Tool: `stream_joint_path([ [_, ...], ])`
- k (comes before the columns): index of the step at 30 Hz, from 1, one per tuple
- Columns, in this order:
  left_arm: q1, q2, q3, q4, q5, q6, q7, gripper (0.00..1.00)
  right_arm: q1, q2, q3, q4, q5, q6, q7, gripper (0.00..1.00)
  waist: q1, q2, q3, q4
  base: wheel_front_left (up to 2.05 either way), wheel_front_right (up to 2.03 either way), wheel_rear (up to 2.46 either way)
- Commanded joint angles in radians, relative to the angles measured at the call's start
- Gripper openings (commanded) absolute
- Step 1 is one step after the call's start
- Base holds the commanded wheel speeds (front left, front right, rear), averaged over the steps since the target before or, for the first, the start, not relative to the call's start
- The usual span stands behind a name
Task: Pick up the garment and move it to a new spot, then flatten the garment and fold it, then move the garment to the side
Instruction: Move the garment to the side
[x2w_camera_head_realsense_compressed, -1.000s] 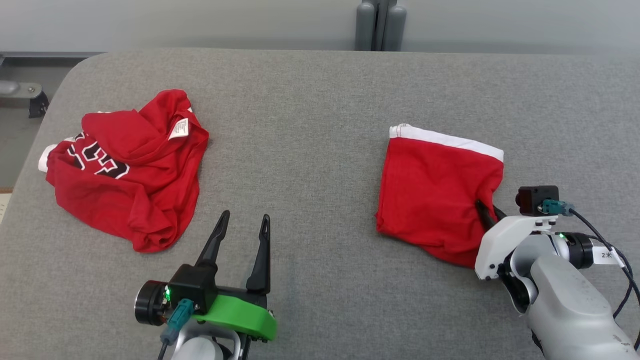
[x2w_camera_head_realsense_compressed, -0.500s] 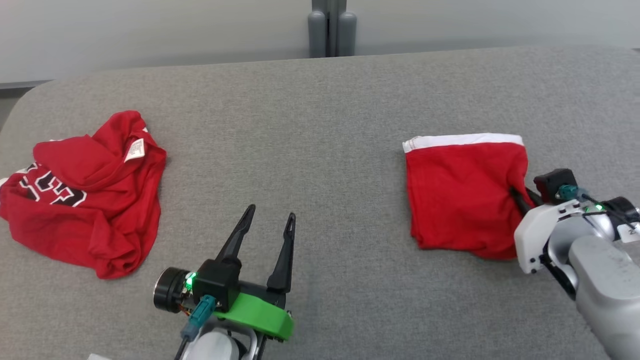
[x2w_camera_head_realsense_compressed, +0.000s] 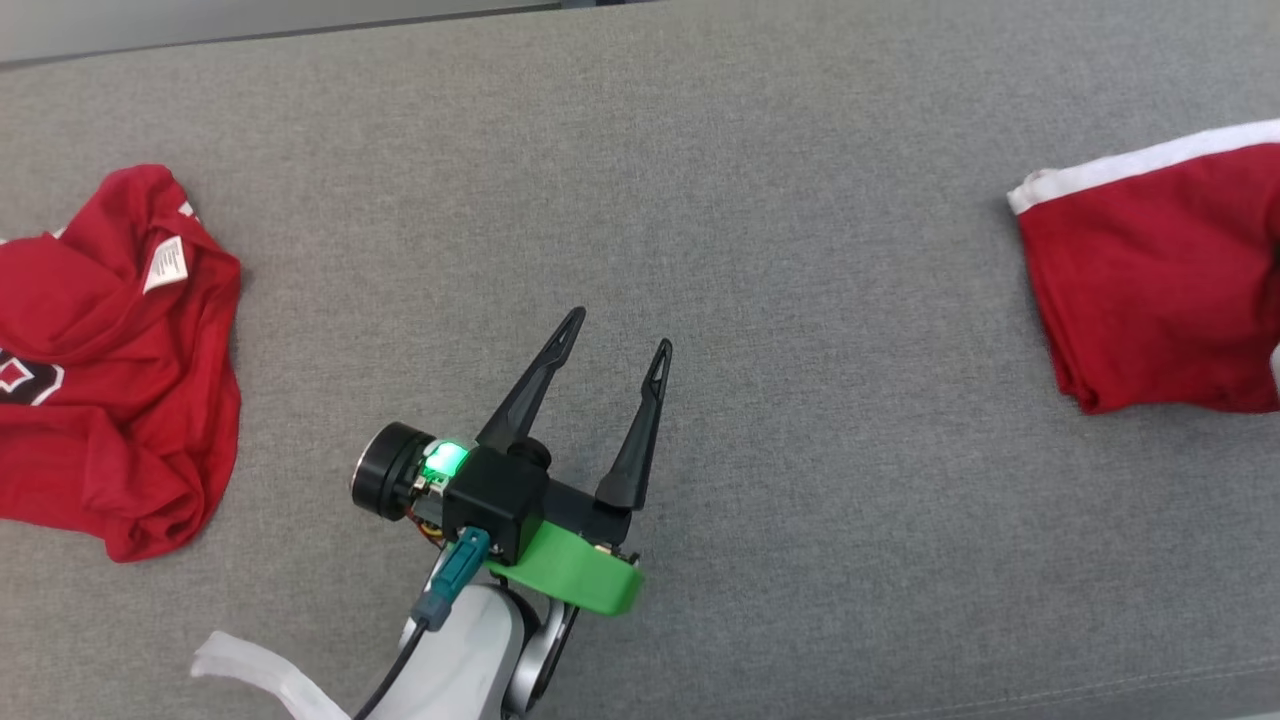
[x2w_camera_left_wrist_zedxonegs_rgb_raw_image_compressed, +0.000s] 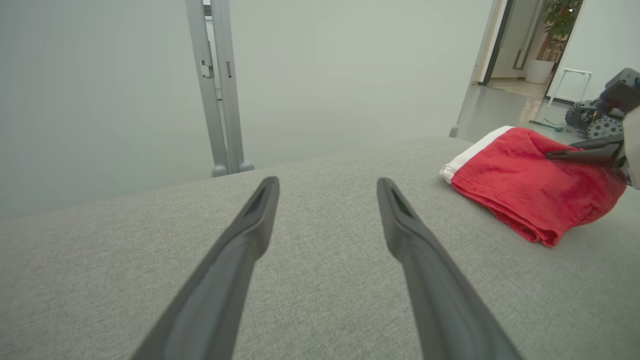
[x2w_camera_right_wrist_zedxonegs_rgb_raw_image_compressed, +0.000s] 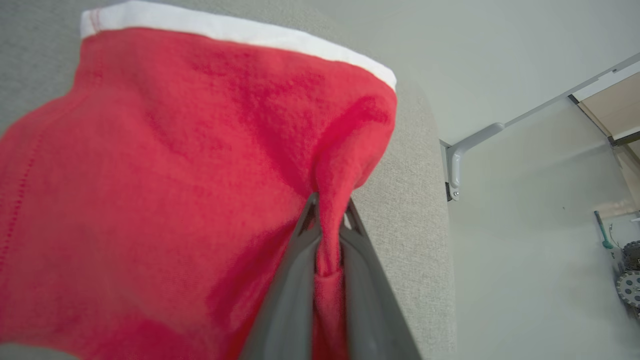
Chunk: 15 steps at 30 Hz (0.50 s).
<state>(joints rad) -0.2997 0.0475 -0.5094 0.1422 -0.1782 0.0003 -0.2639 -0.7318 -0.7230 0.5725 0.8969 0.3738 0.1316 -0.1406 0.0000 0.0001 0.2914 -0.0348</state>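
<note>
Table: a wide top covered in grey cloth (x2w_camera_head_realsense_compressed: 800, 300); everything else lies on it or hangs over it.

Garment: a red piece folded into a flat block (x2w_camera_head_realsense_compressed: 1150, 290), lying at the table's right end. In the head view it runs off the right edge of the picture. In the right wrist view one fold of its side edge is drawn up into a ridge.

Shirt: a second red piece (x2w_camera_head_realsense_compressed: 110, 380), crumpled in a heap at the table's left end, well apart from the garment. Part of a black and white print shows at the picture's left edge.

Left gripper: over bare grey cloth between the two red pieces (x2w_camera_head_realsense_compressed: 618, 332), touching neither. Its two dark fingers are spread wide with nothing between them. A green part sits at the wrist and a small green light glows beside it.

Right gripper: at the garment's side edge (x2w_camera_right_wrist_zedxonegs_rgb_raw_image_compressed: 330, 202), fingers pressed together on the raised ridge of red cloth, which runs down between them.

White band: a strip (x2w_camera_head_realsense_compressed: 1130, 165) along the garment's far edge.

Label: a small white tag (x2w_camera_head_realsense_compressed: 165, 265) on the upper part of the shirt.
</note>
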Motion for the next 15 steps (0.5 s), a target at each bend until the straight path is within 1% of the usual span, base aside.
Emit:
stream_joint_path([
  [1,-0.022,0.006,0.000,-0.008,-0.003,0.006,0.000,1.00,-0.020,-0.021,0.005,0.011,-0.013,-0.002,-0.012,0.00,0.0000,-0.0001,0.062,-0.003,0.00,0.00,0.00],
  [5,-0.042,0.006,-0.005,-0.029,-0.012,0.011,0.000,1.00,-0.066,-0.063,0.001,0.055,-0.028,-0.002,-0.026,0.00,0.0000,-0.0001,0.089,0.017,0.00,0.00,0.00],
  [8,-0.048,0.006,-0.002,-0.037,-0.015,0.017,0.000,1.00,-0.088,-0.078,-0.007,0.100,-0.043,-0.002,-0.036,0.00,0.0000,-0.0001,0.100,0.029,0.00,0.00,0.00],
  [10,-0.048,0.006,-0.003,-0.039,-0.015,0.016,0.000,1.00,-0.095,-0.075,-0.008,0.127,-0.055,-0.002,-0.041,0.00,0.0000,-0.0001,0.101,0.036,0.00,0.00,0.00],
  [12,-0.044,0.006,-0.003,-0.036,-0.013,0.018,0.000,1.00,-0.111,-0.073,-0.036,0.162,-0.052,-0.002,-0.050,0.00,0.0000,-0.0001,0.099,0.041,0.00,0.00,0.00],
  [14,-0.036,0.006,0.000,-0.032,-0.015,0.020,0.000,1.00,-0.114,-0.056,-0.064,0.197,-0.038,-0.002,-0.057,0.00,0.0000,-0.0001,0.094,0.045,0.00,0.00,0.00],
  [15,-0.029,0.006,0.003,-0.030,-0.018,0.022,0.000,1.00,-0.114,-0.051,-0.070,0.212,-0.047,-0.002,-0.062,0.30,0.0000,-0.0001,0.089,0.046,0.00,0.00,0.00],
])
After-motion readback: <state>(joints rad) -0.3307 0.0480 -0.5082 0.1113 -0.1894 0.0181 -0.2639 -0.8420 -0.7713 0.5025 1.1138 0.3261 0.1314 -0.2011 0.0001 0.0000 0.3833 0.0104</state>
